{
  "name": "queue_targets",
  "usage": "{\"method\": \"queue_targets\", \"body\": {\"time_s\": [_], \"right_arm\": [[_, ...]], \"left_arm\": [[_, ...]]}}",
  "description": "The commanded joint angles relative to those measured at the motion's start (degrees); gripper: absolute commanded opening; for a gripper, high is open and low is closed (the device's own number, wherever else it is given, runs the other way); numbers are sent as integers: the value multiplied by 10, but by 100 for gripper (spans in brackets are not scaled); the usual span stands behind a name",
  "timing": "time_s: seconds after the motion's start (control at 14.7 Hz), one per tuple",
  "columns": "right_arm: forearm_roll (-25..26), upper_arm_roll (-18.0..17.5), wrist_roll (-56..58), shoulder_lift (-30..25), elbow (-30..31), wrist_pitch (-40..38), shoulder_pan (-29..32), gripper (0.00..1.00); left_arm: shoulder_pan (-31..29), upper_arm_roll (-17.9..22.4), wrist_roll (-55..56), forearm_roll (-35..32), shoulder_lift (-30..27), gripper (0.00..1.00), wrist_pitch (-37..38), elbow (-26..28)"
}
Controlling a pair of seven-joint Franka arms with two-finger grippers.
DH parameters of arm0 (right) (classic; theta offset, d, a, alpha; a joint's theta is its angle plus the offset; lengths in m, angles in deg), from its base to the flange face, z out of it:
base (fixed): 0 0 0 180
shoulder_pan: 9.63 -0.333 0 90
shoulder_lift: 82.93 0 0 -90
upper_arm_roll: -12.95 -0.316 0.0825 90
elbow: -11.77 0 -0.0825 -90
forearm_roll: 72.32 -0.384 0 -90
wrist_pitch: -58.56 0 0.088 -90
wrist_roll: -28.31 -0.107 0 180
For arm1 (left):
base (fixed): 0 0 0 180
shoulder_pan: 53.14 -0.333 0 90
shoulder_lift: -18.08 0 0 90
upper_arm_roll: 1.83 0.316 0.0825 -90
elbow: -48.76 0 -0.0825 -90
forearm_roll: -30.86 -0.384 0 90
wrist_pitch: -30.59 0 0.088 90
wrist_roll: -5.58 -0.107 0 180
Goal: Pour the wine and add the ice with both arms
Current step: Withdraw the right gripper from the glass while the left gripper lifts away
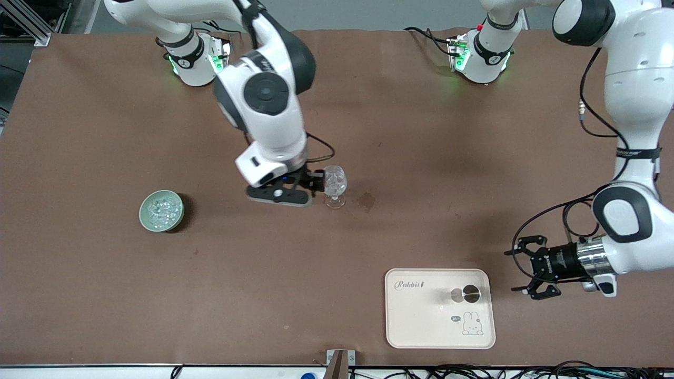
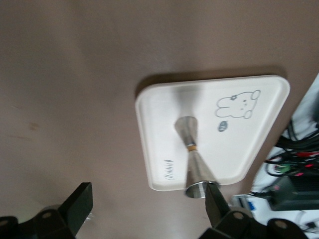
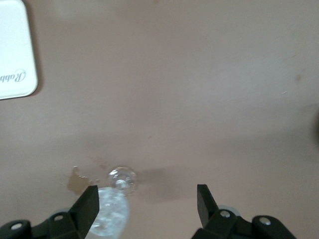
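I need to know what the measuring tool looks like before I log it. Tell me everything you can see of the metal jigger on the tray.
The shiny steel hourglass-shaped jigger is two cones joined tip to tip, with a thin gold-coloured band at the narrow waist. It looks like polished metal. It stands upright on one rim on the cream rectangular plastic tray with a rabbit drawing, toward the left arm's end of it, open mouth up. Only the tray touches it. The left gripper hangs open beside the tray, apart from it.

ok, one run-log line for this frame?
left gripper: open, beside tray | right gripper: open, at wine glass | jigger: on tray | ice: in bowl
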Motion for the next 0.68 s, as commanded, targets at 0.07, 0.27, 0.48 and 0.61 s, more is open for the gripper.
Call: {"method": "queue_targets", "body": {"time_s": [0.07, 0.27, 0.48, 0.61], "right_arm": [[0, -10, 79, -54, 17, -55, 72, 88], [-1, -11, 174, -90, 40, -66, 153, 88], [0, -9, 243, -108, 48, -66, 224, 90], [0, -10, 277, -132, 73, -65, 270, 90]], "left_arm": [[10, -8, -4, -114, -86, 100, 65, 29], [18, -62, -44, -219, -137, 100, 77, 29], [18, -128, -81, -361, -175, 100, 109, 29], [14, -154, -94, -397, -207, 100, 132, 29]]}}
